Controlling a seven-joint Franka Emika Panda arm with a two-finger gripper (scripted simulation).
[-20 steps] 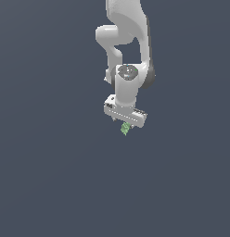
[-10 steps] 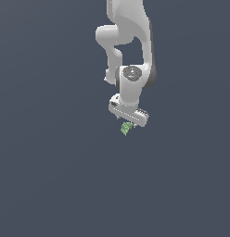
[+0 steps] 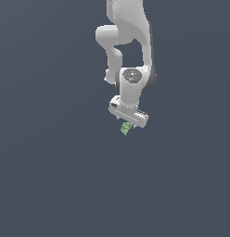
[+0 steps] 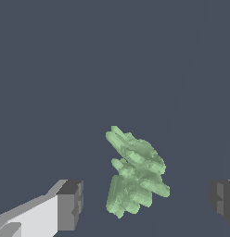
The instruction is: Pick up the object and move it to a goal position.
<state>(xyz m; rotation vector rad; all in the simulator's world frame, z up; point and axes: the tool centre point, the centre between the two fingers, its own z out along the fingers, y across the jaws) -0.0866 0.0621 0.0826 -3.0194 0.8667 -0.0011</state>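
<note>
The object (image 3: 126, 128) is a tiny light-green bumpy lump just below the white hand in the exterior view. In the wrist view the object (image 4: 135, 171) lies between the two dark fingertips, and a gap shows on each side of it. My gripper (image 4: 147, 203) is open, with one fingertip (image 4: 70, 204) on one side of the lump and the other at the picture's edge on the opposite side. In the exterior view my gripper (image 3: 127, 122) points down right over the lump, and its fingers are mostly hidden by the hand.
A plain dark grey-blue surface (image 3: 52, 176) fills both views. The white arm (image 3: 128, 37) comes down from the exterior view's top edge. No other objects show.
The hand has shifted slightly sideways and come down a little over the green lump. The lump has stayed in the same place.
</note>
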